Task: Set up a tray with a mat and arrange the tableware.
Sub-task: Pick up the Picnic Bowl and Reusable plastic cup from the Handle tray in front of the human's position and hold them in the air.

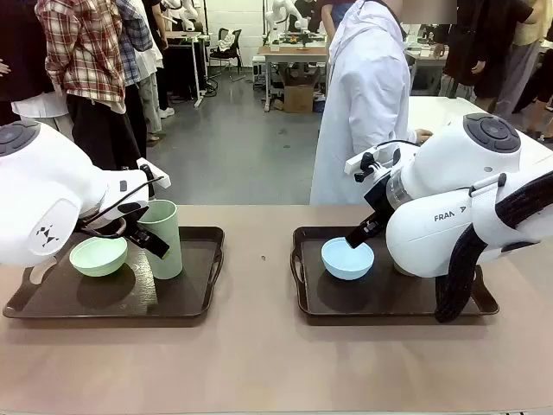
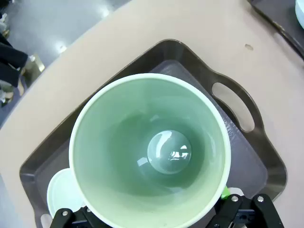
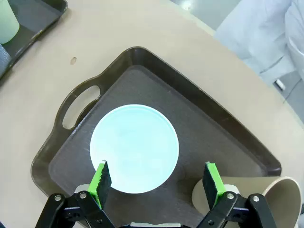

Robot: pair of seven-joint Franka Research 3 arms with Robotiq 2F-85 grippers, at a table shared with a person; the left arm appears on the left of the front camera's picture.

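Note:
On the left tray (image 1: 203, 298) a pale green cup (image 1: 164, 242) stands upright, beside a pale green bowl (image 1: 98, 256). My left gripper (image 1: 143, 229) is open, with a finger on either side of the cup (image 2: 152, 152). In the left wrist view I look straight down into the cup past my left gripper (image 2: 145, 204). On the right tray (image 1: 302, 294) sits a light blue bowl (image 1: 347, 258). My right gripper (image 3: 156, 178) hangs open just above that bowl (image 3: 134, 147), holding nothing. A tan cup (image 3: 278, 199) stands to the right of the bowl.
A person in a white coat (image 1: 367, 95) stands at the far side of the table. The two dark trays lie side by side with bare tabletop (image 1: 259, 259) between them. My right arm's body (image 1: 449, 207) covers the right half of its tray.

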